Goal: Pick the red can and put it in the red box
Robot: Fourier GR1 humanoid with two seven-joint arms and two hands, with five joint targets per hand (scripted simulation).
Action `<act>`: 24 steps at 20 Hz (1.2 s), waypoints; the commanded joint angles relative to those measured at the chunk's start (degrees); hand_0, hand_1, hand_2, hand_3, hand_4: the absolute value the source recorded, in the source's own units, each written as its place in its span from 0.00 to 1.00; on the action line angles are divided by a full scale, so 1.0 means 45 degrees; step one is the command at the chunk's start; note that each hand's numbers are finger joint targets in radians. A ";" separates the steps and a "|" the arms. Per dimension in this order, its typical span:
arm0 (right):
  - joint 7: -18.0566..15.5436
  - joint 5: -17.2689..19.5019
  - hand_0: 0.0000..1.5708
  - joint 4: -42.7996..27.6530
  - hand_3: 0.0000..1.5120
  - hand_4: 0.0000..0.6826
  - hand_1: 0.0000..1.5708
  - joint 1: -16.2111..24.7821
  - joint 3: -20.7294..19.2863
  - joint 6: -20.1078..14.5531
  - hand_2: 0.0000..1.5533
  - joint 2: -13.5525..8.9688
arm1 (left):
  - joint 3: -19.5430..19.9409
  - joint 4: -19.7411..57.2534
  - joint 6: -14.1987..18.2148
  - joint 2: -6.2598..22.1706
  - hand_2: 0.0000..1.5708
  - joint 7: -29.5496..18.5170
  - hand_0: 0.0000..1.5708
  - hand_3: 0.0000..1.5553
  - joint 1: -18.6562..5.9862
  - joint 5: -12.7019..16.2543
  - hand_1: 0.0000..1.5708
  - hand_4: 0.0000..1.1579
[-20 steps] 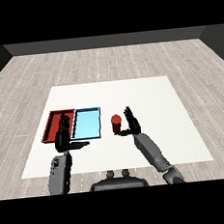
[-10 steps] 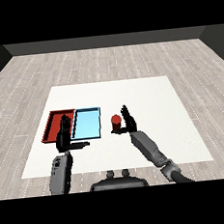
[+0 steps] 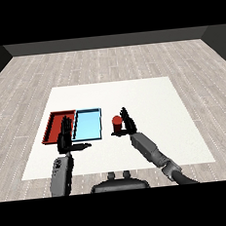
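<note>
Nearest the robot, the left hand (image 3: 65, 139) is raised over the table's near side with its fingers straight and thumb out to the side, holding nothing; it stands in front of the near edge of the trays. A little farther out, the right hand (image 3: 128, 123) is up against the red can (image 3: 117, 124), fingers spread upright just to the can's right, apparently at its side but not yet curled round it, so I judge the grasp is only being set up. The can stands upright on the white table (image 3: 158, 105), just right of the light blue tray (image 3: 87, 125). Beyond and to the left lies the red tray (image 3: 52, 125), touching the blue one. The pick, the carry across the blue tray and the placing all remain.
</note>
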 commanded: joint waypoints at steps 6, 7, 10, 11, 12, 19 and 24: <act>0.0083 -0.2137 0.00 0.1085 0.00 0.00 0.00 -0.1577 0.1509 -0.0137 0.00 0.0000 | 0.0397 -0.0472 -0.0142 0.0519 0.00 0.0447 0.00 0.00 -0.0214 0.0185 0.00 0.00; 0.0235 -0.1607 0.00 -0.0394 0.00 0.00 0.00 -0.0338 0.1521 -0.0665 0.00 0.0000 | -0.0016 -0.0136 0.0199 -0.0096 0.00 -0.0189 0.00 0.00 0.0131 -0.0127 0.00 0.00; -0.0296 -0.2121 0.00 0.0478 0.00 0.00 0.00 -0.0786 0.1889 -0.0378 0.00 0.0000 | -0.0027 0.1157 0.0212 -0.0167 0.00 -0.0706 0.00 0.00 -0.0472 -0.0358 0.00 0.00; -0.0344 -0.2228 0.00 -0.0021 0.00 0.00 0.00 -0.0620 0.2202 -0.0837 0.00 0.0000 | 0.0328 0.0171 -0.0376 0.0300 0.00 -0.0142 0.00 0.00 0.0157 0.0319 0.00 0.00; -0.0360 -0.2128 0.00 0.1335 0.00 0.00 0.00 -0.1671 0.1549 -0.0166 0.00 0.0000 | 0.0462 -0.0289 -0.0446 0.0368 0.00 -0.0155 0.00 0.00 0.0236 0.0530 0.00 0.00; 0.0522 -0.2746 0.00 0.1209 0.00 0.00 0.00 -0.1612 0.2372 -0.1692 0.00 0.0000 | 0.0578 0.0976 -0.0267 0.0382 0.00 -0.0240 0.00 0.00 -0.0842 0.0308 0.00 0.00; 0.1713 -0.2096 1.00 0.1273 0.96 0.86 1.00 -0.1759 0.2043 -0.3418 0.97 -0.0001 | 0.0325 -0.0246 0.0122 0.0277 0.00 0.0650 0.00 0.00 -0.0362 0.0119 0.00 0.00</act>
